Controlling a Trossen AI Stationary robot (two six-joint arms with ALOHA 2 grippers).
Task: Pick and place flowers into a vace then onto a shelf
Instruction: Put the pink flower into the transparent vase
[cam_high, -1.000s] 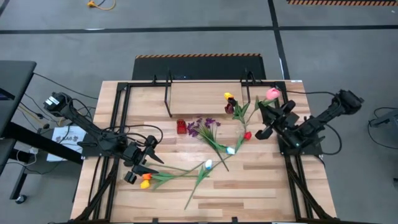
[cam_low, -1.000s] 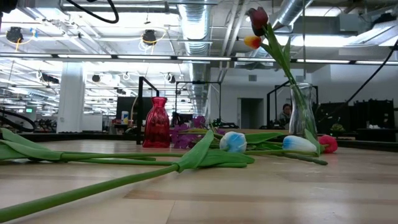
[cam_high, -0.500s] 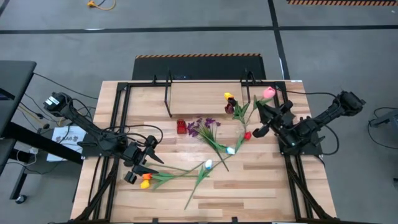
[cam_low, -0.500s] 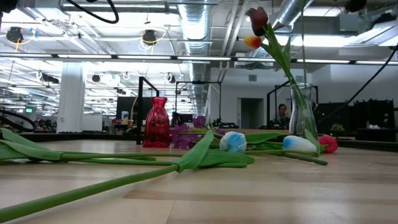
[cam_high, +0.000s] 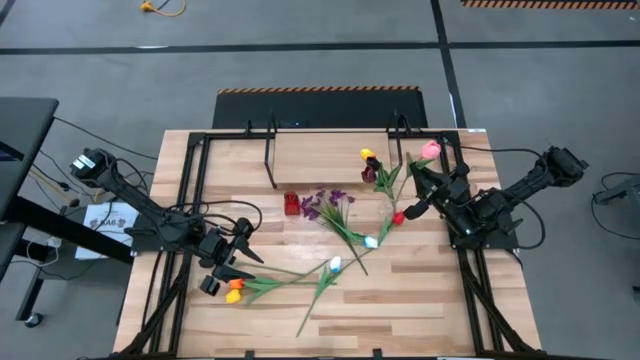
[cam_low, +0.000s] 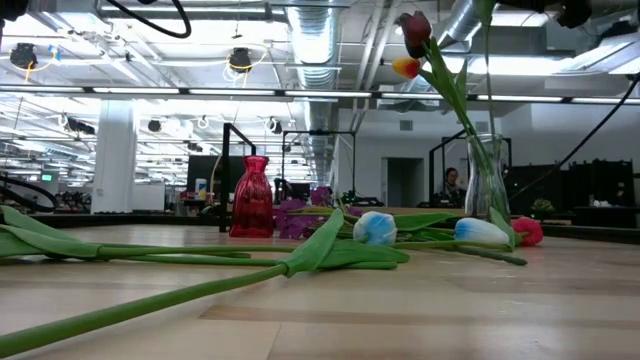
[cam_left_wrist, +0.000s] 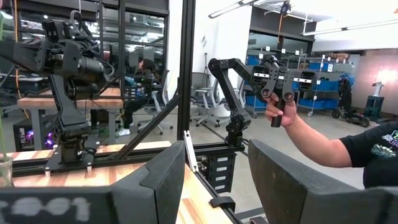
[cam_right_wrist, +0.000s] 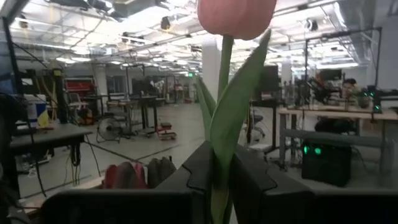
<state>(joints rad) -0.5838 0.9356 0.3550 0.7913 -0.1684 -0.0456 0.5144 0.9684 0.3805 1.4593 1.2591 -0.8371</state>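
Right gripper, at the table's far right, grips the pink tulip stem between near-closed fingers; the bloom stands above it.

Left gripper, near left, fingers apart, empty.

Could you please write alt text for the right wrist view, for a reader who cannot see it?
A pink tulip stands upright on its green stem between the closely set jaws of the right gripper, its bloom at the top of the picture. Behind it lies a bright workshop hall with desks and equipment.
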